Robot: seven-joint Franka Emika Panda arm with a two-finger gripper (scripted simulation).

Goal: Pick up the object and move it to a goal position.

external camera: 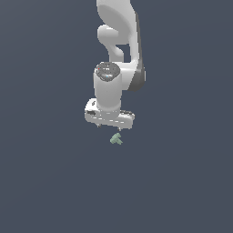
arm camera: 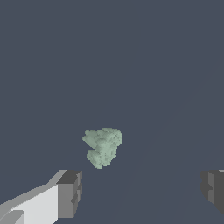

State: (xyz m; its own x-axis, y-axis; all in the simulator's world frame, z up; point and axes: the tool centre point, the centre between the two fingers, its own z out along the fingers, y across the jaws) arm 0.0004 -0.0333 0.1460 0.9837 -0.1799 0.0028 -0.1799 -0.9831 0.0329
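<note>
1. The object [external camera: 116, 139] is a tiny pale grey-green lump with short stubby prongs, lying on the flat dark blue-grey surface [external camera: 45, 182] near the middle of the exterior view.
2. In the wrist view the object [arm camera: 103, 146] shows a bumpy, clustered texture and an uneven outline, and nothing touches it.
3. The gripper [external camera: 110, 128] hangs just above the object in the exterior view, with a thin gap of dark surface showing between its underside and the lump; the object sits below the half of the gripper body nearer the exterior view's right.
4. The fingers are spread wide apart: in the wrist view one dark grey fingertip [arm camera: 70, 194] stands at one side of the frame and the other at the far side, with bare surface between them and nothing held.
5. In that view the object lies ahead of the gap between the fingertips, closer to the fingertip with the white finger body behind it, and apart from both.
6. The white arm [external camera: 119, 36] rises from the gripper to the top edge of the exterior view, with a dark grey band along its side toward the exterior view's right.
</note>
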